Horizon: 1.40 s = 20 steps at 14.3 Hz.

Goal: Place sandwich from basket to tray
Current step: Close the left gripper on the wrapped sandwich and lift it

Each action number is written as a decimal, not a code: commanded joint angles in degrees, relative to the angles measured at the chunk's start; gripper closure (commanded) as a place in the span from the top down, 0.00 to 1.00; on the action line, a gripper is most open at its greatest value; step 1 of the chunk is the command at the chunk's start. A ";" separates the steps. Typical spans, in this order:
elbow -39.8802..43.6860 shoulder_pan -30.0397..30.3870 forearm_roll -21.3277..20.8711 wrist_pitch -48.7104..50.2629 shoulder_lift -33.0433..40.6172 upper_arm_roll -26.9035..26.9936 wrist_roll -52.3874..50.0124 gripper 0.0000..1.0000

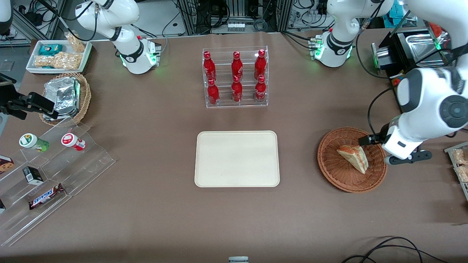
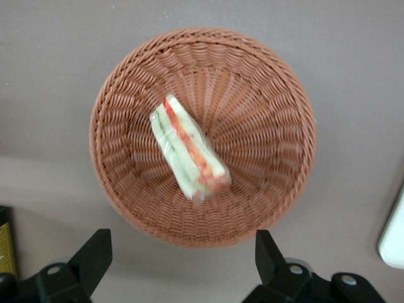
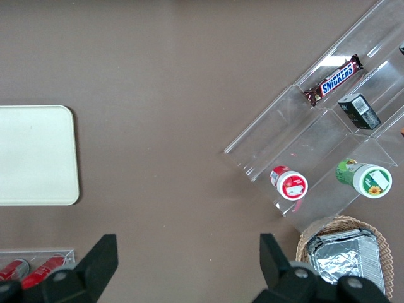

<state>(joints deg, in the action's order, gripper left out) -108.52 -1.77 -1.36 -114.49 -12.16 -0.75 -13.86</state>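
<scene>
A flat cream-beige rectangular tray [image 3: 35, 154] sits at the frame's left edge. A clear acrylic stepped stand [image 3: 303, 126] fills the upper right and holds a Snickers bar [image 3: 334, 80]. A tan wicker basket [image 3: 315, 227] with foil packets lies at lower right.

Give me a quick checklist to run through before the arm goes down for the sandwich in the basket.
1. Sandwich lying in the wicker basket, nothing on top of it: ok.
2. Pincer open, with nothing between its fingers: ok.
3. Pincer centred over the sandwich: roughly ok.
4. Fingers lined up across the wedge's narrow width: cannot tell.
5. Tray bare and ready to receive: ok.
6. Table between basket and tray free of objects: ok.
</scene>
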 commanded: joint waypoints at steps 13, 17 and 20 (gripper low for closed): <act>-3.71 0.72 1.36 -14.53 -11.74 -0.30 -55.47 0.19; -0.83 0.54 1.18 -9.03 -11.13 -0.39 -55.13 0.05; 8.30 -0.51 1.09 4.67 -11.13 -1.09 -54.87 0.04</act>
<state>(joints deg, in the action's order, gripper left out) -106.30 -1.06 -0.41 -117.89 -23.93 -1.38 -67.89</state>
